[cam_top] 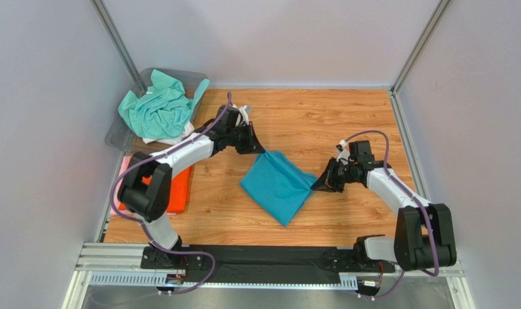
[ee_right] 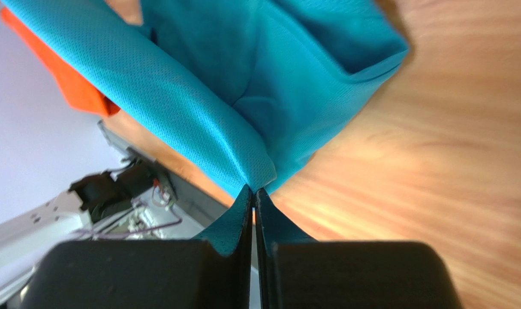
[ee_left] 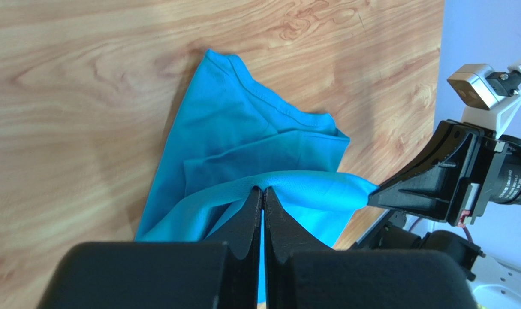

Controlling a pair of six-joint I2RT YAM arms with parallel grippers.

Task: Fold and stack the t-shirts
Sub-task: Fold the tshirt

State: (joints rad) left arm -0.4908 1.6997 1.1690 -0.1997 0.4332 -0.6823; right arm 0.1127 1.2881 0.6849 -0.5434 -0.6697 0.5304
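The teal-blue t-shirt [cam_top: 279,183] hangs between my two grippers over the middle of the wooden table, its lower part resting on the wood. My left gripper [cam_top: 259,147] is shut on its far-left corner; in the left wrist view the fingers [ee_left: 263,193] pinch the cloth [ee_left: 243,141]. My right gripper [cam_top: 318,183] is shut on the right corner; in the right wrist view its tips [ee_right: 254,191] clamp the cloth edge [ee_right: 198,109]. An orange t-shirt [cam_top: 178,190] lies flat at the left edge over a pale pink one [cam_top: 119,199]. A mint-green t-shirt [cam_top: 158,107] is heaped in the bin above a white one [cam_top: 172,138].
A clear grey plastic bin [cam_top: 122,133] stands at the back left corner. Grey walls and metal frame posts enclose the table on three sides. The arms' bases sit on a black rail [cam_top: 269,261] at the near edge.
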